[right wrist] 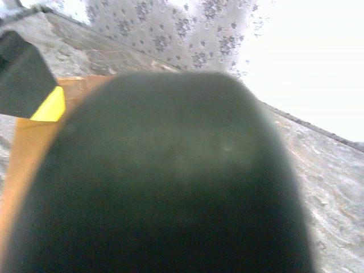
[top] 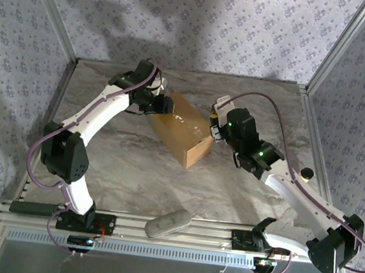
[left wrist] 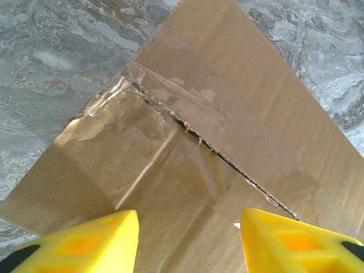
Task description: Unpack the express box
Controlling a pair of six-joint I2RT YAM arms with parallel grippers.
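Left claw (left wrist: 187,230): yellow fingers (left wrist: 91,242) apart above the express box (left wrist: 239,102), clamped on nothing. Right claw (top: 215,122) sits at the box's corner on the right arm's side; apart or together, cannot tell. The box lies mid-table (top: 132,170), flaps down, tape seam (left wrist: 216,151) ragged. Judged light, with stiff cardboard and slick tape. Best hold: a flap edge along the seam.

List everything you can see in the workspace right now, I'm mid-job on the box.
express box: one, brown cardboard, mid-table, lying diagonally, flaps shut
clear tape: one strip, transparent, along the box's top seam
grey oblong object: one, grey, middle of the near edge
table: one, marbled grey-beige, under everything
left gripper: one, yellow fingers, open above the box's top
right gripper: one, black, at the box's right side, state unclear
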